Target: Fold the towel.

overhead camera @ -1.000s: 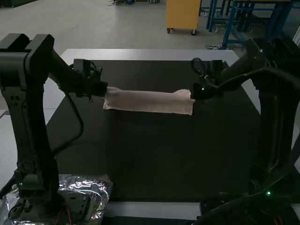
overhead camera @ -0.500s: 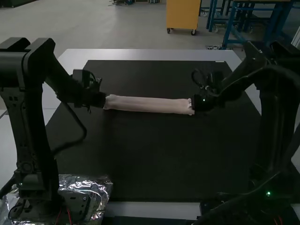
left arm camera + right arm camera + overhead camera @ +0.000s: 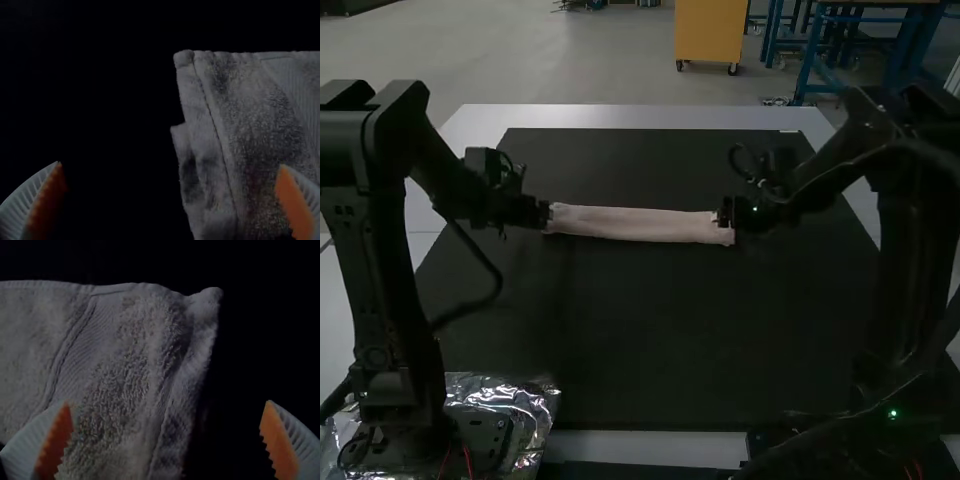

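Flanking towel (image 3: pixel 638 224) — left arm (image 3: pixel 442 178), right arm (image 3: pixel 832 172), bent

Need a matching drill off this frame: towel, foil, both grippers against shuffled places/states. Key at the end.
Column 1
1. towel
2. foil
3. left gripper
4. right gripper

Column 2
A. open, at the strip's right end in the high view
B. silver and crinkled, by the left arm's base
C. open, at the strip's left end in the high view
D. pale narrow strip on the black mat

Pairs: 1-D, 2-B, 3-C, 4-A
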Controlling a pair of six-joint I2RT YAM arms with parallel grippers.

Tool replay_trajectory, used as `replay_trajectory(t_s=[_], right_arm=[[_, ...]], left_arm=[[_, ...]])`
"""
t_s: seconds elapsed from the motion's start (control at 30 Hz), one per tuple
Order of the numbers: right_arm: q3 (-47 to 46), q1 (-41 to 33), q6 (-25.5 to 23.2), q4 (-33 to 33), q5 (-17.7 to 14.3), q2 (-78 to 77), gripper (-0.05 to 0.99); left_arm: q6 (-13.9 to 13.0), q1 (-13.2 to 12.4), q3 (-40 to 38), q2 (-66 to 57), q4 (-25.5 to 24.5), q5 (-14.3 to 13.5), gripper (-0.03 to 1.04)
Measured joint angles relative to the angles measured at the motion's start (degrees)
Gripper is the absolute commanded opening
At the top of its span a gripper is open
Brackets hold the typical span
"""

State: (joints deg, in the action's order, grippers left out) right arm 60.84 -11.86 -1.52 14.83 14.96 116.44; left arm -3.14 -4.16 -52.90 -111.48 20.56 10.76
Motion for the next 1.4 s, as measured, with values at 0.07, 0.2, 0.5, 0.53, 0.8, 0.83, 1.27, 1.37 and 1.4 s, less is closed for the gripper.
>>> replay_trajectory(t_s=[0.07,0.2,0.5,0.53,0.8,0.83,1.27,1.37,1.4], right_arm=[[0.00,-0.83,0.00,0.76,-0.35,0.02,0.85],[0.00,-2.03,0.00,1.49,-0.87,0.00,0.86],[0.00,-2.32,0.02,2.60,-2.82,0.00,0.87],[0.00,-2.32,0.02,2.67,-2.99,0.00,0.87],[0.00,-2.32,0.07,3.26,-3.74,1.99,0.86],[-0.02,-2.32,0.07,3.67,-3.85,2.75,0.84],[-0.13,-0.68,-0.22,6.43,-2.78,5.35,-0.02],[-0.98,1.03,-0.13,6.19,-0.20,4.55,-0.02],[-1.57,1.90,0.02,5.22,0.42,3.72,-0.02]], left_arm=[[0.44,-0.33,-0.24,1.05,-0.13,0.07,0.97],[1.07,-0.46,-0.79,2.91,-0.07,0.42,0.97],[1.46,-0.44,-0.87,4.20,-0.20,0.87,0.97],[1.49,-0.46,-0.87,4.31,-0.17,0.90,0.97],[1.49,-0.46,-0.87,4.68,-0.17,0.94,0.97],[1.49,-0.44,-0.87,4.66,-0.17,0.96,0.97],[1.49,-0.70,-0.87,6.56,-0.55,1.38,0.97],[1.49,-1.22,-0.87,6.56,-0.59,1.49,0.97],[1.49,-1.38,-0.90,6.56,-0.55,1.49,0.97]])
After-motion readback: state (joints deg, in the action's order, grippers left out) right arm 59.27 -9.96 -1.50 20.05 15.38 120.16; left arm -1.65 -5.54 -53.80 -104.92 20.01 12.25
